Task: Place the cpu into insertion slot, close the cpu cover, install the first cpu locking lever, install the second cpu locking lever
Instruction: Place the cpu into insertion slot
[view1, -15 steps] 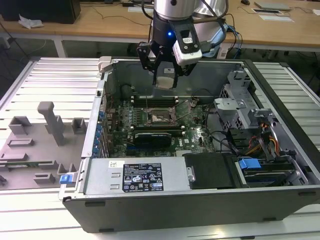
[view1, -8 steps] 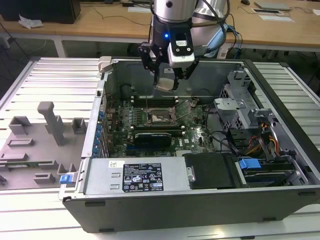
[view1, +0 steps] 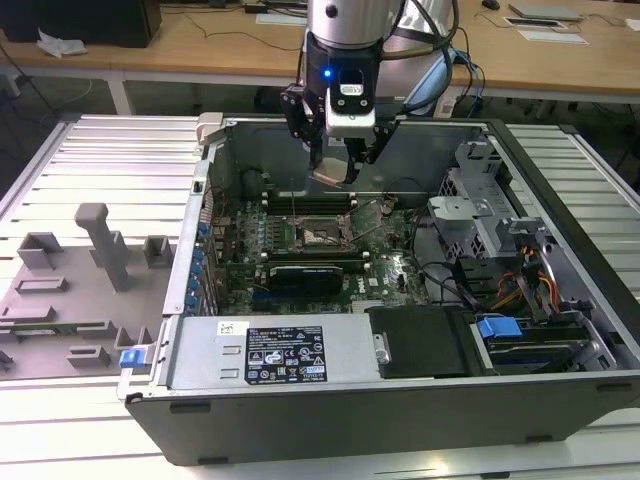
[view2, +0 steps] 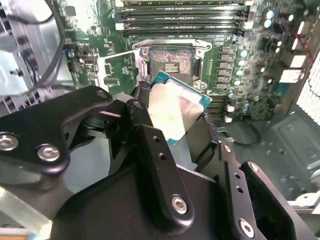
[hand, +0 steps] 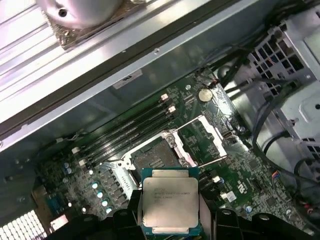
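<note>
While my jaws grip the cpu (hand: 170, 200), the insertion slot (hand: 152, 160) below them sits empty, so seating, the open cpu cover (hand: 214, 135) and both levers (hand: 212, 161) remain.

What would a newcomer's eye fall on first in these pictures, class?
First, the silvery cpu, gripped between the black fingers of the gripper, hanging above the motherboard. Below it lies the bare insertion slot, with its cpu cover standing open. In the exterior view, all this sits inside a big open computer case.
</note>
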